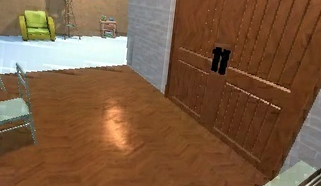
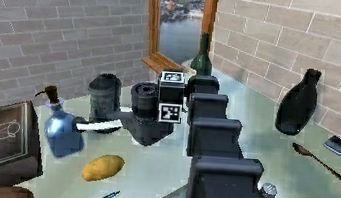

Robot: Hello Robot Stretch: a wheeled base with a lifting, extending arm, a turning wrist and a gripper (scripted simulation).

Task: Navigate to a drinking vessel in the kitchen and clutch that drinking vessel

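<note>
A dark grey cylindrical vessel [image 2: 106, 94], shaped like a mug, stands on the pale countertop [image 2: 247, 127] in the arm side view. The arm's dark bar rises from the bottom edge to two white marked squares. Left of them the gripper [image 2: 113, 124] reaches toward the vessel's base. The vessel stands right at the gripper's far end, so I cannot tell whether it holds anything. A blue bottle [image 2: 62, 132] stands just left of the fingers.
On the counter are a brown loaf-like lump [image 2: 104, 168], a dark box [image 2: 3, 141], a green bottle [image 2: 202, 55] by the window, a dark vase [image 2: 299, 102] and a spoon [image 2: 319, 164]. The forward view shows wooden double doors [image 1: 242, 70], a chair [image 1: 7, 112] and open wood floor.
</note>
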